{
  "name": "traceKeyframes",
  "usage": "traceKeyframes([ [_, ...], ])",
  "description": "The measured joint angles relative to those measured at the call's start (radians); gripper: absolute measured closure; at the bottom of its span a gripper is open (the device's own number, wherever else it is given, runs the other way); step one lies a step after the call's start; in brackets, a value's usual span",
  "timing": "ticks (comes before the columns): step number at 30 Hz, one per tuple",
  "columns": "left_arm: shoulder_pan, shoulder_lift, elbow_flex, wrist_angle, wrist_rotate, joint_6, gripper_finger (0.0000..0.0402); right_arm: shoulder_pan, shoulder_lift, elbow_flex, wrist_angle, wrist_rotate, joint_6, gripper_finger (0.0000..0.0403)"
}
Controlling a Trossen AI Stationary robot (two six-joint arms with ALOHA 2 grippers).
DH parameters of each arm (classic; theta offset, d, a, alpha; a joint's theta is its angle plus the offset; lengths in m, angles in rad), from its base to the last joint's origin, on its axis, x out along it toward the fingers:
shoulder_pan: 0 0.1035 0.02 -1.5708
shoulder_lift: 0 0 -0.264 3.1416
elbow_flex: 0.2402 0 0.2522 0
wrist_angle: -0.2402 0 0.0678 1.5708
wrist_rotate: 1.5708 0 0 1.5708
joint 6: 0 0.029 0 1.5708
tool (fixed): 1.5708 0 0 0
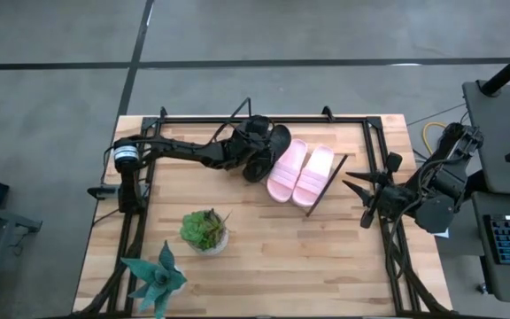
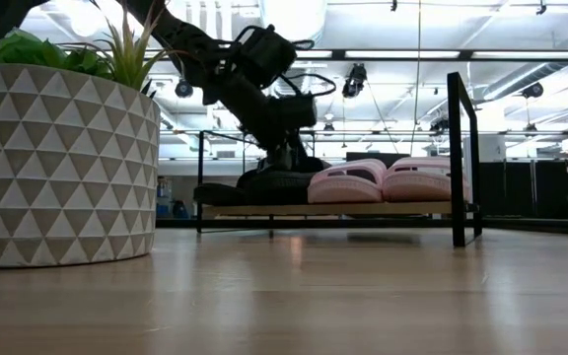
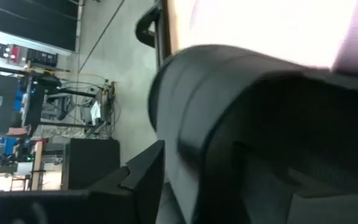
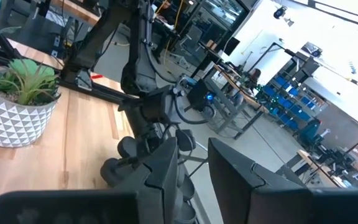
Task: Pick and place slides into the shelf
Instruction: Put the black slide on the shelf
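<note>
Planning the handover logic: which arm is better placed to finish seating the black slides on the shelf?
Left. The left gripper is already over the black slides on the shelf, beside the pink slides. The right gripper waits off by the table's right edge.

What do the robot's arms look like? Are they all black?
Mostly, yes. Both arms are thin, dark and jointed, like black metal bones. The left arm has a shiny silver ring near its base, and black cables loop around its wrist. The right arm is chunkier and dark too. The right gripper has two flat, dark, blocky fingers.
</note>
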Motion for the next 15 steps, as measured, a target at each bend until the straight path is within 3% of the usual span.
traceKeyframes([
  [8, 0.013, 0.018, -0.001, 0.001, -0.016, 0.002, 0.0280, 0.000, 0.000, 0.000, 0.001, 0.000, 0.000, 0.0321],
  [15, 0.012, 0.018, 0.001, 0.007, -0.126, 0.048, 0.0342, 0.000, 0.000, -0.001, 0.001, 0.000, 0.006, 0.0321],
])
